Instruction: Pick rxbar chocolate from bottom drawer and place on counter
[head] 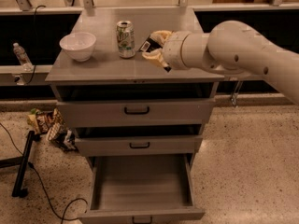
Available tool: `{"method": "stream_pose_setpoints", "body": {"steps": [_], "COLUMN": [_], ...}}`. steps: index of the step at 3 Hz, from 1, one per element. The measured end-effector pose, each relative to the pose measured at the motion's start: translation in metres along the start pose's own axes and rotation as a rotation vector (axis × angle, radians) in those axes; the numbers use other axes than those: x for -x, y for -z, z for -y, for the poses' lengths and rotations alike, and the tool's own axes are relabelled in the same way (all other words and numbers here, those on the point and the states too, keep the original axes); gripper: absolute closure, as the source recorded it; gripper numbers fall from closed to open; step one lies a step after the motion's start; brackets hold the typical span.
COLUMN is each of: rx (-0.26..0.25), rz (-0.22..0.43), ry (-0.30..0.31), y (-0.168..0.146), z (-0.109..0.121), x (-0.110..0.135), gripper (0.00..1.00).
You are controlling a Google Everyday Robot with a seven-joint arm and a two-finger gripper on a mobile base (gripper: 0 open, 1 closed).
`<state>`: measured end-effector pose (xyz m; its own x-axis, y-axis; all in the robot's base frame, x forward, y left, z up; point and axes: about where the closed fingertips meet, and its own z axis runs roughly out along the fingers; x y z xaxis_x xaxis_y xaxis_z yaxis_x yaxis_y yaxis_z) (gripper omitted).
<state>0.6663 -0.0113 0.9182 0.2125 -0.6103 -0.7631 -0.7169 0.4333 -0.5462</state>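
Observation:
My gripper point(152, 48) is over the middle of the grey counter point(103, 66), just right of the soda can point(125, 39). It is shut on the rxbar chocolate point(148, 43), a small flat black bar with pale print that sticks out between the pale fingers, held a little above the counter top. The bottom drawer point(141, 185) is pulled out below, with its wide grey floor showing and a black handle on its front. My white arm reaches in from the right.
A white bowl point(78, 45) stands at the counter's left. The two upper drawers point(137, 110) are slightly ajar. Colourful snack bags point(49, 125), a black stand leg point(23, 164) and a cable lie on the speckled floor at left. A water bottle point(21, 55) stands far left.

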Motion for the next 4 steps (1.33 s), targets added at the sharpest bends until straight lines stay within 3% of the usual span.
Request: {"method": "stream_pose_setpoints", "body": {"steps": [1, 2, 4], "rx": [0.043, 0.055, 0.057], "rz": [-0.036, -0.054, -0.061], "ry": [-0.016, -0.027, -0.041], "y": [-0.016, -0.033, -0.052], "z": [0.027, 0.043, 0.055], "x": [-0.021, -0.039, -0.051], "gripper": [0.82, 0.58, 0.13]}}
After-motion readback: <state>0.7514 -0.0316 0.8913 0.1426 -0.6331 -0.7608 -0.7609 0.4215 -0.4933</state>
